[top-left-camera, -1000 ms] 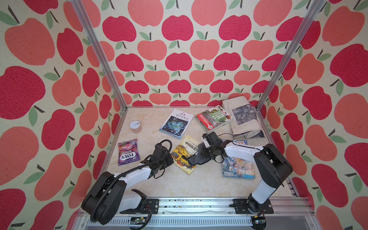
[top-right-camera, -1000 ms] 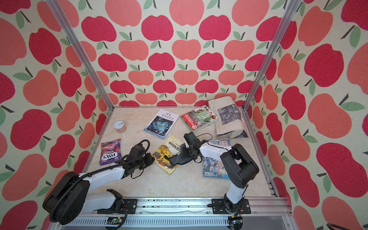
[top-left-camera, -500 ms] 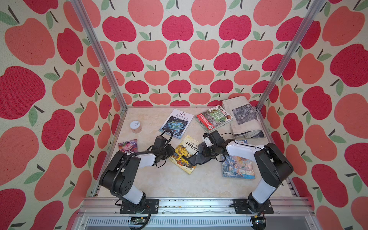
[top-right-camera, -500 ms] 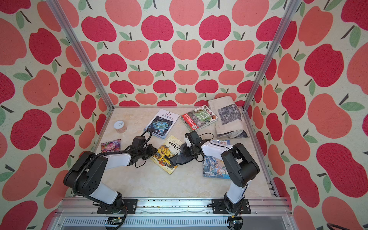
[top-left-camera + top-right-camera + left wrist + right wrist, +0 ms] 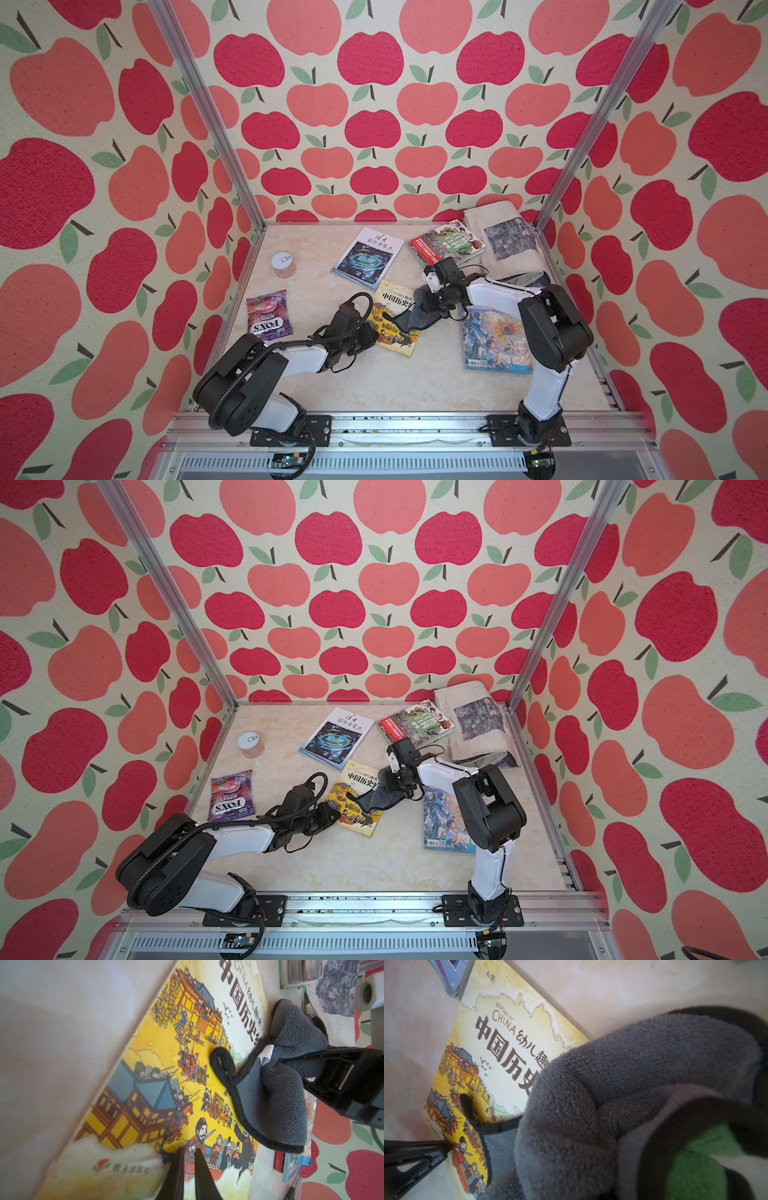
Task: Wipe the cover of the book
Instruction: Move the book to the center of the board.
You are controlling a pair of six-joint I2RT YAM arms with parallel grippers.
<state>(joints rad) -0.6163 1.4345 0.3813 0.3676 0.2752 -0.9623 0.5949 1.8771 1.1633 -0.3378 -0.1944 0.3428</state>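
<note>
Grasping one grey fleece cloth (image 5: 415,318), the right gripper (image 5: 432,306) rests it on one yellow illustrated book (image 5: 390,332); clenched left gripper (image 5: 372,332) at 8 o'clock.

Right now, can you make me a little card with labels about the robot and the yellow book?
Book: yellow History of China picture book, flat on the table
Cloth: grey cloth, lying partly on the book's cover
Right arm: jaws shut on the cloth
Left arm: jaws shut, tips on the book's near edge
Nearby: FOX'S candy bag, small can, folded newspaper
</note>
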